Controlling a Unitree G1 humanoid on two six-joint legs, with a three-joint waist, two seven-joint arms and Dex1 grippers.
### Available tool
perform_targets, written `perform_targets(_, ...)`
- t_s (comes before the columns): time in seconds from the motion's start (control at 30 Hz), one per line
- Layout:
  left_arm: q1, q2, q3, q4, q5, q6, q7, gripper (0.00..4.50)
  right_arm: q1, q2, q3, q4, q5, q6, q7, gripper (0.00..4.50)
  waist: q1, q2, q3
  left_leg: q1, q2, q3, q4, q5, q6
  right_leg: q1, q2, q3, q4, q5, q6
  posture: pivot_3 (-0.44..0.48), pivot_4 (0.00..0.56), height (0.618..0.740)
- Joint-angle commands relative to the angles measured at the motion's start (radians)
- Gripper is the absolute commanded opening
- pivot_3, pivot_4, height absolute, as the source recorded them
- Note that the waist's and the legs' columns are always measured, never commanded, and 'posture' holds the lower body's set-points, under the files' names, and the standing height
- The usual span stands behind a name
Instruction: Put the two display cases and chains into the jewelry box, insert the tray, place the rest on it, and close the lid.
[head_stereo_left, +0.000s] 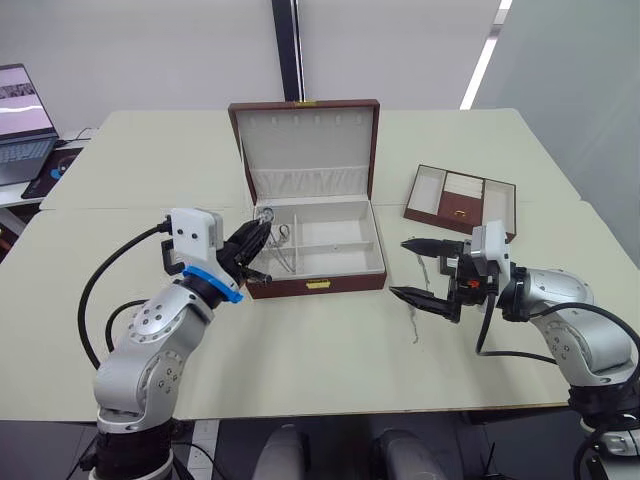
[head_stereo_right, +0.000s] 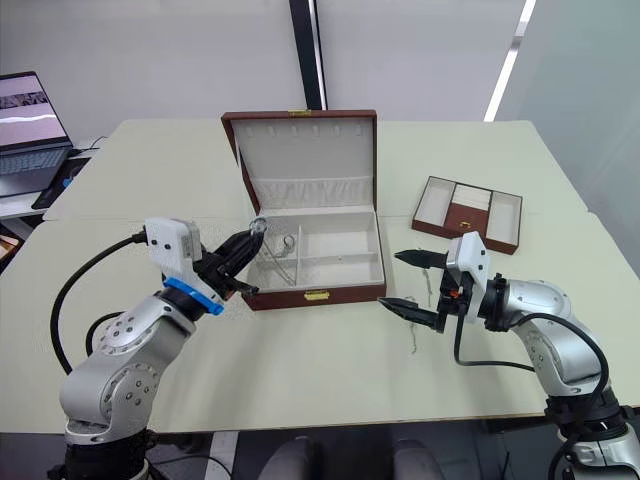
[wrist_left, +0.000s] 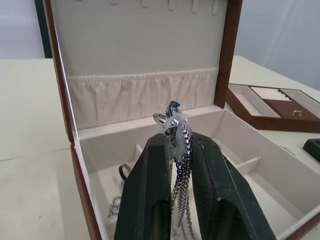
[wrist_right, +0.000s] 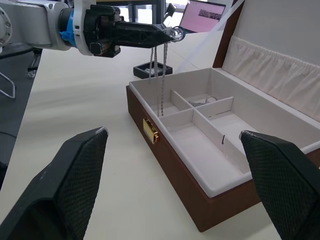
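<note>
The brown jewelry box (head_stereo_left: 318, 284) stands open in the middle of the table, lid upright. My left gripper (head_stereo_left: 262, 229) hovers over its left end, shut on a silver chain (wrist_left: 182, 167) that hangs down into the left compartment. Another chain (head_stereo_left: 284, 251) lies in that compartment. A dark flat display case (wrist_right: 152, 70) sits on the table just beyond the box's left end. My right gripper (head_stereo_left: 399, 267) is open and empty, low over the table off the box's front right corner. A thin chain (head_stereo_left: 413, 318) lies on the table beside it.
The brown tray (head_stereo_left: 432, 196) with cream compartments lies on the table right of the box, and a small gold handle is fixed to its brown lid. A laptop (head_stereo_left: 22, 125) stands on a side desk at the far left.
</note>
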Motion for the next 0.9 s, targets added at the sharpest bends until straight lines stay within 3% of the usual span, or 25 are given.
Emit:
perform_targets(0.03,0.004,-0.01,-0.007,-0.015,0.012,-0.036,-0.002,0.28,-0.01,-0.01,-0.025,-0.011,0.01,-0.004,0.006,4.5,0.0,0.0,0.0,0.0,0.0,0.0,0.0,0.0,0.0,0.0,0.0,0.0,0.0,0.0,0.0,0.0,0.15,0.74)
perform_targets(0.33,0.008,-0.028,-0.002,-0.004,0.023,-0.043,0.0,0.28,-0.019,-0.014,-0.023,-0.002,0.009,-0.002,0.009,4.5,0.0,0.0,0.0,0.0,0.0,0.0,0.0,0.0,0.0,0.0,0.0,0.0,0.0,0.0,0.0,0.0,0.15,0.74)
perform_targets(0.73,0.0,-0.037,-0.005,0.0,0.021,-0.04,0.004,4.07,-0.031,-0.01,-0.02,0.011,0.005,-0.004,0.011,4.5,0.0,0.0,0.0,0.0,0.0,0.0,0.0,0.0,0.0,0.0,0.0,0.0,0.0,0.0,0.0,0.0,0.15,0.74)
perform_targets(0.8,0.0,-0.038,-0.005,0.001,0.021,-0.039,0.004,4.4,-0.031,-0.01,-0.019,0.012,0.004,-0.004,0.011,4.5,0.0,0.0,0.0,0.0,0.0,0.0,0.0,0.0,0.0,0.0,0.0,0.0,0.0,0.0,0.0,0.0,0.15,0.74)
perform_targets(0.9,0.017,-0.032,0.003,0.005,0.014,-0.037,-0.007,4.4,-0.025,-0.01,-0.021,0.02,0.001,-0.007,0.009,4.5,0.0,0.0,0.0,0.0,0.0,0.0,0.0,0.0,0.0,0.0,0.0,0.0,0.0,0.0,0.0,0.0,0.15,0.74)
